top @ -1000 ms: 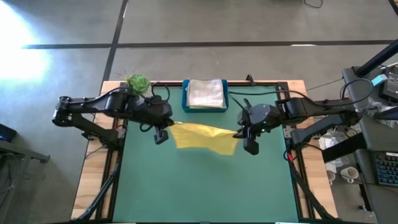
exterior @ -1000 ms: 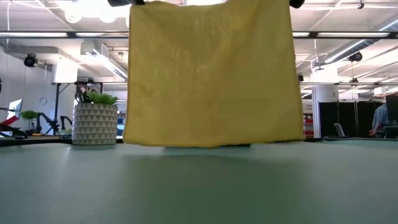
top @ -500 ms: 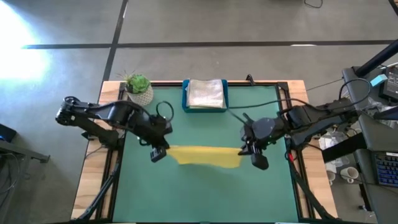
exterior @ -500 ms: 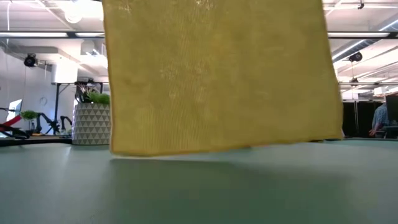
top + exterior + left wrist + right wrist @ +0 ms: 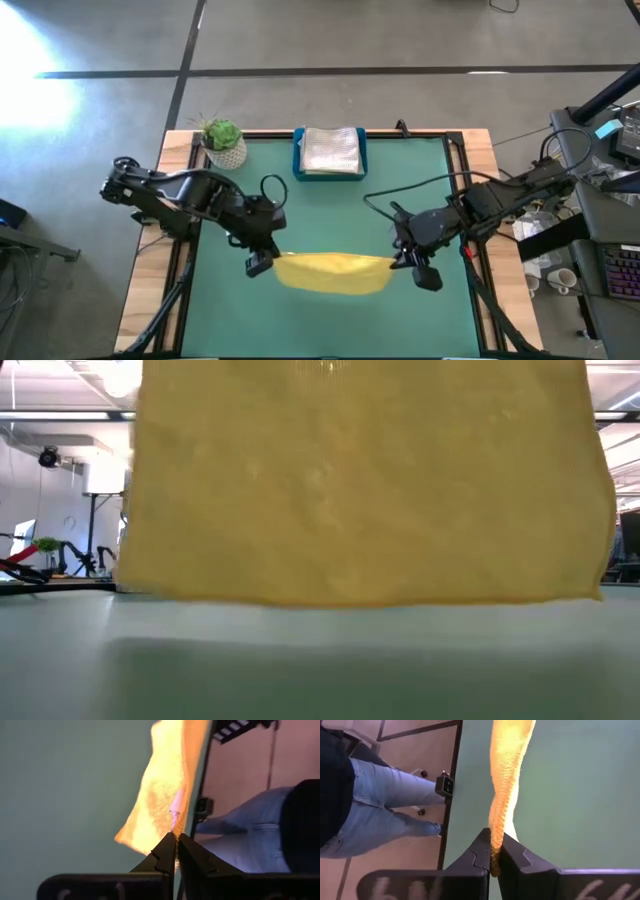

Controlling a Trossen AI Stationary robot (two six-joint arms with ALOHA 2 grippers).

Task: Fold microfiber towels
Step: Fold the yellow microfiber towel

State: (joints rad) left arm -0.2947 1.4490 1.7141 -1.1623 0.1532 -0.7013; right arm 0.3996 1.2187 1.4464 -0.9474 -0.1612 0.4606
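Note:
A yellow microfiber towel (image 5: 331,273) hangs spread between my two grippers over the middle of the green table (image 5: 330,215). My left gripper (image 5: 262,264) is shut on its upper left corner and my right gripper (image 5: 413,270) on its upper right corner. In the low view the towel (image 5: 360,480) fills most of the picture, and its lower edge (image 5: 360,603) hangs just above the table. A folded light grey towel (image 5: 331,150) lies in the blue tray (image 5: 298,155) at the far edge. My left gripper (image 5: 176,837) pinches the towel's upper left corner (image 5: 173,826) between its two fingertips, slanting down from the table's left. The towel hangs below, clear of the table. My right gripper (image 5: 495,840) pinches the upper right corner (image 5: 496,834) between its fingertips, slanting down from the right. The top edge runs nearly straight between the two holds.
A small potted plant (image 5: 222,140) stands at the far left corner. A person in blue jeans (image 5: 385,805) stands close to the table's near edge. Bare green table lies on the near and far sides of the hanging towel.
Both grippers have moved toward the table's near edge, carrying the yellow towel with them, and have turned a little inward. The towel stays hanging and spread between them, its lower edge clear of the table.

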